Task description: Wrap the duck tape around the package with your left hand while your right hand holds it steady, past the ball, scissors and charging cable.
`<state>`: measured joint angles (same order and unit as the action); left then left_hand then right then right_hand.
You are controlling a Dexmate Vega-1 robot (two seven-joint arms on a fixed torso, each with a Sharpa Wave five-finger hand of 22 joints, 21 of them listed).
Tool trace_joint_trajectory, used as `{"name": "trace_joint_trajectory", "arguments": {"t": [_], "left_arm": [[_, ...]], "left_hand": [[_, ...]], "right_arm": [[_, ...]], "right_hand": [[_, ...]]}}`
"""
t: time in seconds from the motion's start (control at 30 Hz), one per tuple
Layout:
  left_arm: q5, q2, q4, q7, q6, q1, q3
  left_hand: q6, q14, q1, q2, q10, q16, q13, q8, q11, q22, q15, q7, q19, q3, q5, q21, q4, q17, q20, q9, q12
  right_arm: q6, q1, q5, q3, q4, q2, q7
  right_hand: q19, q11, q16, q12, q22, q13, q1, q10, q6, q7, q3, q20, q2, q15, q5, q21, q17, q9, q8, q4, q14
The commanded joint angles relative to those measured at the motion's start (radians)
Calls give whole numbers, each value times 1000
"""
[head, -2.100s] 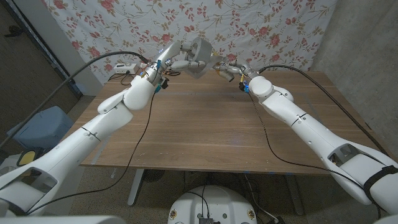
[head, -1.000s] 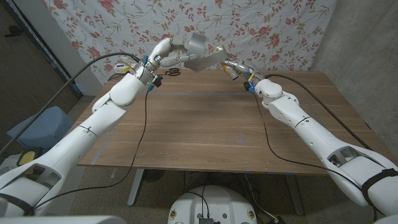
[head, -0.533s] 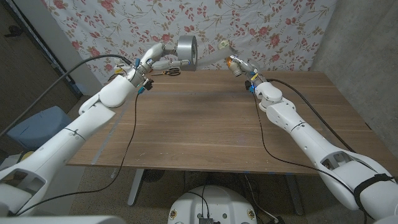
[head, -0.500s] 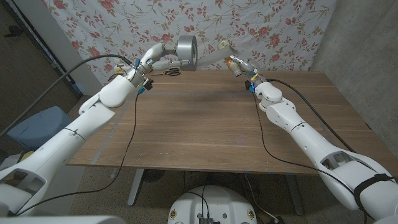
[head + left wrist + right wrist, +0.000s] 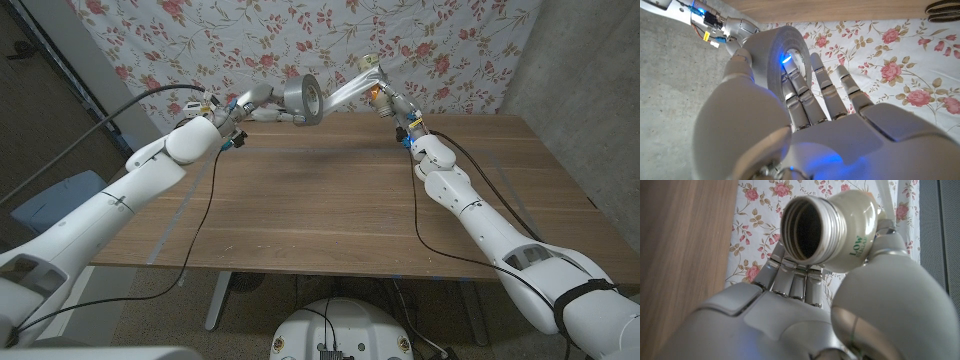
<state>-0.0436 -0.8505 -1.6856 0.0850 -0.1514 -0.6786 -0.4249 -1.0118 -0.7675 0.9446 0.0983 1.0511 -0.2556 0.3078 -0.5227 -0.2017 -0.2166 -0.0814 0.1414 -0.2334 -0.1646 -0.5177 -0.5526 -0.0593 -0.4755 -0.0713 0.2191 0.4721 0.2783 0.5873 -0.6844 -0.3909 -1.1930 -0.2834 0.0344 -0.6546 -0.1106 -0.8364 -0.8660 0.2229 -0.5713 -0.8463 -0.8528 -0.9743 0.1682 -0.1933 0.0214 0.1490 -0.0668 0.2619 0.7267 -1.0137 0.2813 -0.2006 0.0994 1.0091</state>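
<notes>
1. The left hand (image 5: pixel 262 100) is raised above the far side of the table (image 5: pixel 330 190) and grips the tape roll (image 5: pixel 303 100).
2. In the left wrist view the roll (image 5: pixel 782 55) sits between the thumb on one side and the fingers (image 5: pixel 815 95) on the other; some fingers reach into its core, where a blue light glows.
3. The roll stands on edge, with its open core facing mostly toward the right hand in the head view.
4. A grey strip of tape (image 5: pixel 343 88) runs from the roll up and across to the right hand (image 5: pixel 385 100), spanning the gap between the two hands.
5. The right hand is also raised over the table's far edge, just right of the roll, and grasps the package.
6. In the right wrist view the package is a pale bottle (image 5: pixel 832 227) with a threaded open neck and green lettering "LOW"; the thumb (image 5: pixel 885 295) presses its side and the fingers lie behind it.
7. In the head view the bottle (image 5: pixel 371 68) shows as a small pale shape at the top of the right hand, where the strip ends.
8. Both hands are in front of the flowered curtain (image 5: pixel 200 40).
9. The strip already sticks to the bottle.
</notes>
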Motion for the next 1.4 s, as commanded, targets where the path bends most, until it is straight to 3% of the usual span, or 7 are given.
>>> {"name": "trace_joint_trajectory", "arguments": {"t": [0.03,0.2,0.5,0.77,1.0,1.2,1.4], "left_arm": [[-99,31,16,-82,112,52,-56],[-97,50,39,-128,105,54,-53],[-147,83,63,-239,141,56,-63],[-143,97,92,-233,137,79,-86],[-100,117,144,-177,114,114,-110],[-56,137,208,-92,81,167,-141],[-60,157,241,-107,64,193,-151]], "left_hand": [[-17,-4,244,-234,11,-10,412,-21,-2,-3,-157,7,-3,6,-15,-5,3,-13,1,82,33],[-15,1,247,-237,12,-9,418,-24,-2,-5,-155,3,-4,9,-17,-9,5,-21,-1,87,36],[-20,5,252,-237,6,-6,419,-29,-2,-8,-155,4,-12,16,-21,-17,10,-34,3,90,32],[-26,9,260,-235,6,-2,414,-23,-2,-10,-156,-2,-13,23,-24,-22,11,-45,5,75,27],[-20,-2,278,-238,27,-15,413,-25,-2,-12,-158,-36,-13,30,-19,-29,6,-69,6,81,31],[-11,-6,286,-243,35,-21,415,-25,-3,-14,-157,-43,-15,33,-14,-34,4,-82,1,86,34],[-8,2,288,-252,33,-18,415,-27,-3,-17,-154,-53,-10,36,-6,-39,10,-91,-7,94,32]], "right_arm": [[40,-35,-66,-1,80,-6,175],[24,-71,-40,-30,119,-51,271],[-83,-166,-25,-92,197,-104,490],[19,-244,-120,-43,422,2,724],[91,-399,-204,38,786,140,1015],[99,-432,-148,34,827,151,1040],[37,-488,-15,-46,841,124,1056]], "right_hand": [[24,138,-14,-8,-1,-19,-312,-305,-192,-89,-8,17,-333,-113,-6,8,-28,9,0,-15,63],[88,151,-18,-8,1,-59,-281,-248,-157,-120,1,56,-333,-132,-18,7,-76,26,4,-45,-4],[104,153,-16,-14,2,-79,-278,-234,-145,-126,-2,60,-329,-135,-19,16,-101,39,1,-53,-20],[127,156,-10,-16,2,-94,-275,-214,-133,-134,-2,73,-326,-140,-18,24,-124,52,0,-61,-43],[145,173,5,-7,0,-91,-270,-198,-119,-154,3,96,-320,-143,-12,27,-129,61,1,-69,-61],[157,184,14,-5,-1,-93,-269,-190,-116,-163,5,102,-317,-145,-7,29,-133,66,1,-74,-68],[178,197,34,5,-6,-88,-265,-175,-103,-179,12,111,-314,-145,4,29,-137,74,2,-83,-90]]}}
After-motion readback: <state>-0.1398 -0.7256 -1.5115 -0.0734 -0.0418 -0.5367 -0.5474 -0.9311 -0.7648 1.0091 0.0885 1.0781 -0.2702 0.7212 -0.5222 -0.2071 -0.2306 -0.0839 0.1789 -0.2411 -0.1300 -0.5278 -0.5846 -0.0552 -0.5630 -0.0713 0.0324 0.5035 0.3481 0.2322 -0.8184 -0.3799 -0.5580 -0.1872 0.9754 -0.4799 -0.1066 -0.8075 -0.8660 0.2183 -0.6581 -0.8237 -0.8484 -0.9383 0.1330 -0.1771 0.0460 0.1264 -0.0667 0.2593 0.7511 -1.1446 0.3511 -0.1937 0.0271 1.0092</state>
